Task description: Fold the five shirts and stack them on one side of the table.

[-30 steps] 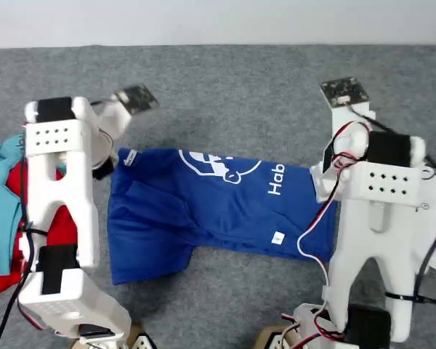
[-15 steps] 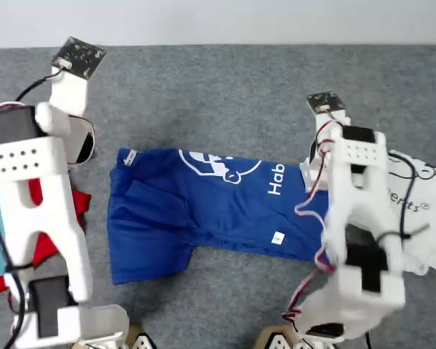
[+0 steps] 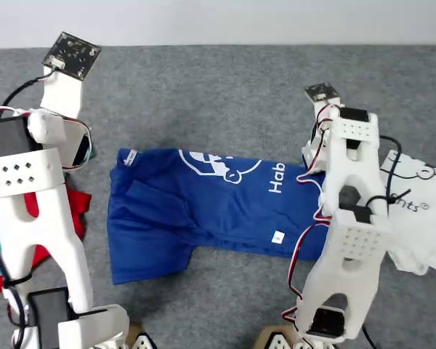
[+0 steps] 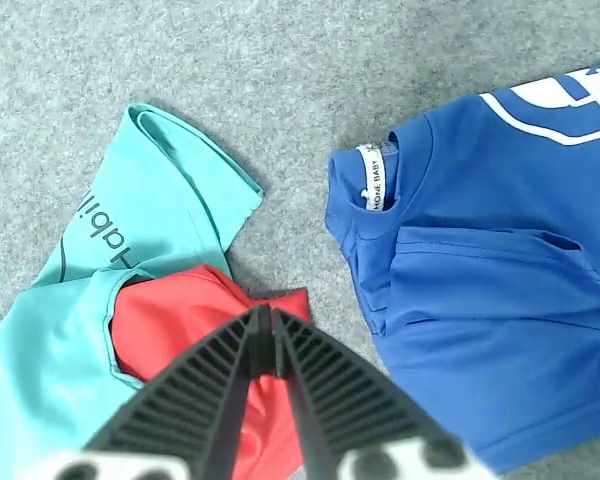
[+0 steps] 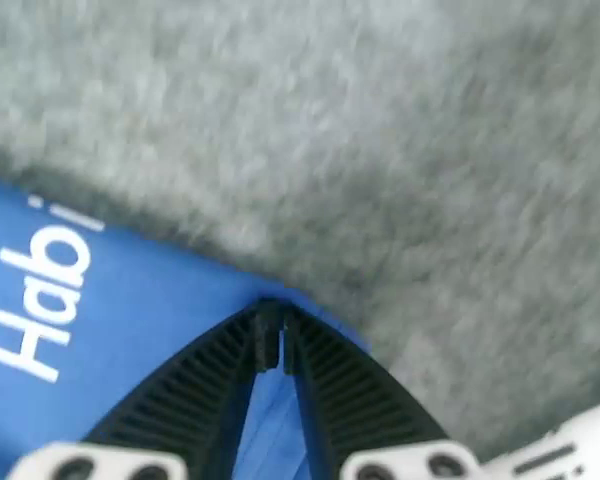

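Our right gripper [image 5: 271, 318] presses together on a corner of the blue shirt [image 5: 110, 340] beneath it, perhaps pinching the hem to fold. Our left gripper [image 4: 267, 322] hangs closed and empty over the red shirt [image 4: 165, 315].

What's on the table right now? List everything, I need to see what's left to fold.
blue shirt: one, blue with white print, spread at the table's middle, between the arms
red shirt: one, red, bunched by the left arm
teal shirt: one, teal, touching the red shirt
white shirt: one, white, by the right arm
table: one, grey
left gripper: one, black fingers together, over the red shirt
right gripper: one, black fingers together, at the blue shirt's edge
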Available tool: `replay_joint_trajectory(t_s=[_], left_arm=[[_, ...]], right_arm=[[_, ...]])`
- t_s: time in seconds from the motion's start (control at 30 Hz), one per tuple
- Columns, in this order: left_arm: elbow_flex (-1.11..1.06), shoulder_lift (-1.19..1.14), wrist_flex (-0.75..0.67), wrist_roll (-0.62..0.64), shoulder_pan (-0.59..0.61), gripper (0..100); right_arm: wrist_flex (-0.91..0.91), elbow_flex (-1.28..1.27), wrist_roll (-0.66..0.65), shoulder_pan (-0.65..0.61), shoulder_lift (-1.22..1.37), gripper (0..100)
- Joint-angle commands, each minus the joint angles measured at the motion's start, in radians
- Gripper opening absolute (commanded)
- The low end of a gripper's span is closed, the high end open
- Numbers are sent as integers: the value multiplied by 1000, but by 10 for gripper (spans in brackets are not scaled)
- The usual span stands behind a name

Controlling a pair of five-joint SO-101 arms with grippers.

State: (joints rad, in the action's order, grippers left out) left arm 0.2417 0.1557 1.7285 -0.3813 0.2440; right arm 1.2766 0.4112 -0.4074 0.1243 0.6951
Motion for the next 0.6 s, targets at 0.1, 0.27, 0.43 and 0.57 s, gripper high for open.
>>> replay_joint_trajectory(t_s=[0.1,0.27,0.43,0.57], left_arm=[[1,35,15,11,-9,6],[1,35,15,11,-8,6],[1,35,15,11,-8,6],[1,41,15,11,-2,6]], right_arm=[[58,164,-8,2,42,15],[239,284,-5,-21,-25,15],[432,330,-3,-51,-120,14],[524,285,-3,-111,-176,13]])
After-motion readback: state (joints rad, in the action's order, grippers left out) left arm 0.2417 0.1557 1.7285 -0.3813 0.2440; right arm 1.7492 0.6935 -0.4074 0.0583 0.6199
